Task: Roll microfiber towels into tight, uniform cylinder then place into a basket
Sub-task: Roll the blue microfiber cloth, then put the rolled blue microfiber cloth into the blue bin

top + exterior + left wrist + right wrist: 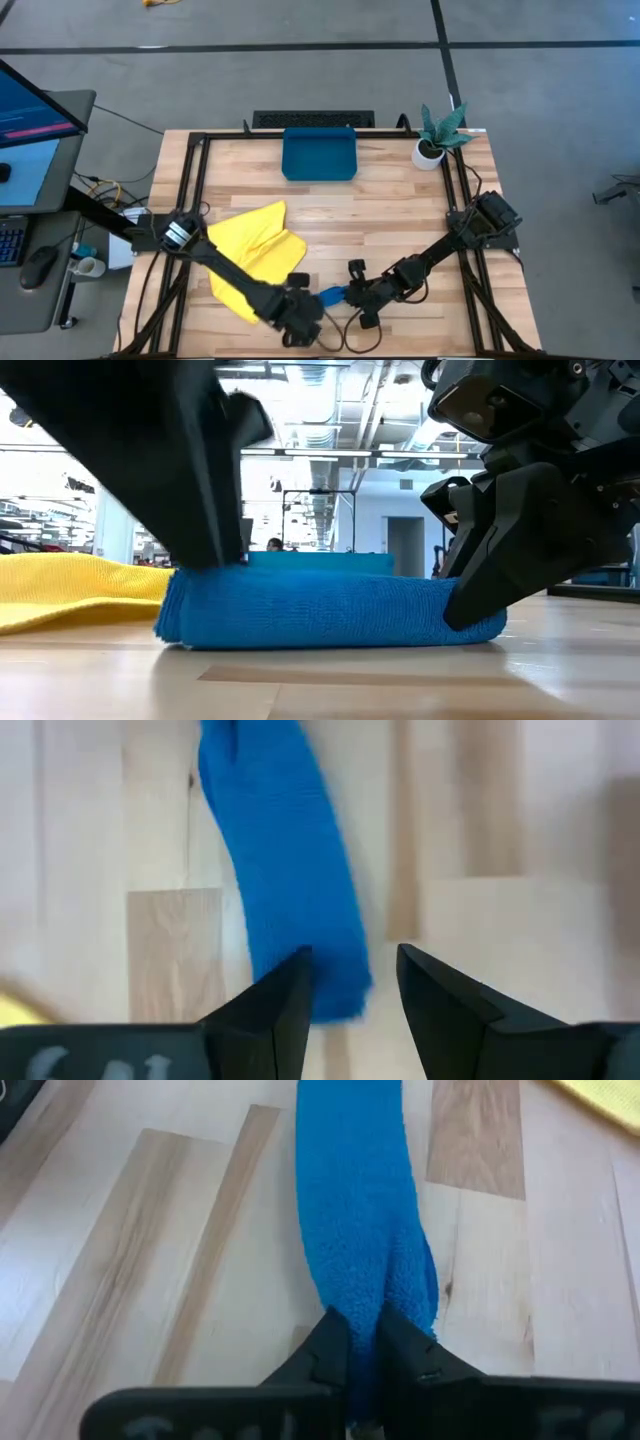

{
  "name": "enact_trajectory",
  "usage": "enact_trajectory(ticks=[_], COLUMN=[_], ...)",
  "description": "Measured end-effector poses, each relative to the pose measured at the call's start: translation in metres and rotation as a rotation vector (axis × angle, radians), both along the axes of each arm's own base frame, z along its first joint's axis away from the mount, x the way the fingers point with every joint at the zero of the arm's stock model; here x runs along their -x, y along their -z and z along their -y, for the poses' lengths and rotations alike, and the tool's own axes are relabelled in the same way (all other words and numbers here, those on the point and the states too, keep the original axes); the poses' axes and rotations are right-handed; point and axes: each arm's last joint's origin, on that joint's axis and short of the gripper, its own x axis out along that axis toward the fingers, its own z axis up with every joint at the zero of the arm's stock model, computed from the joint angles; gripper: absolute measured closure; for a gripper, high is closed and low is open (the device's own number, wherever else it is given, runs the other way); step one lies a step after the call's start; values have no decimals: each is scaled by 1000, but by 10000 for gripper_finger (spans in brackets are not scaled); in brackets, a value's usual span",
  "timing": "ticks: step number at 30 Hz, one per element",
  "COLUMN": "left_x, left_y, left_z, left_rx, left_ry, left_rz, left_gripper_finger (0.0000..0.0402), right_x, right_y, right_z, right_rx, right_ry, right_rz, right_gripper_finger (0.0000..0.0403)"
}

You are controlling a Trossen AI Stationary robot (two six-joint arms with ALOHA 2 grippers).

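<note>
Blue towel (333,295), rolled into a cylinder, lies at the table's six o'clock edge. Right gripper (362,1352) is clenched on one end; left gripper (352,995) stands spread over the other end. Yellow towel (258,250) sprawls at eight o'clock under the left arm. Teal basket (319,155) sits at twelve, potted plant (437,135) at two.

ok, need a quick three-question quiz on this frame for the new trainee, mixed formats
1. True or false: the right claw is pinching one end of the rolled blue towel.
2. Which item sits inside the tray? A) yellow towel B) blue towel C) nothing visible
3. Fill in: the yellow towel lies crumpled under the ____ arm.

Key: 1 true. 2 C. 3 left. Note: the left claw stands open at the roll's other end.
</note>
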Motion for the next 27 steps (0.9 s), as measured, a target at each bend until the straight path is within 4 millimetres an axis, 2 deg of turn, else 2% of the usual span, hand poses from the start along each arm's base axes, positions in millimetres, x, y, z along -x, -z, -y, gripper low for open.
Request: enact_trajectory(ticks=[6, 10, 13, 20, 27], left_x=[11, 16, 19, 10, 11], left_y=[-22, -24, -16, 24, 23], left_z=[24, 33, 32, 25, 28], left_rx=[-176, -290, -351, -403, -380], left_ry=[71, 140, 178, 187, 163], left_rz=[127, 194, 182, 98, 113], left_gripper_finger=[262, 262, 262, 262, 262], right_x=[0, 0, 0, -1, -2], right_y=[0, 0, 0, 0, 0], right_z=[0, 0, 1, 2, 3], right_rx=[-1, -4, -17, -19, -24], right_ry=[0, 4, 20, 24, 27], right_rz=[0, -1, -4, -5, -8], right_gripper_finger=[361, 360, 360, 360, 360])
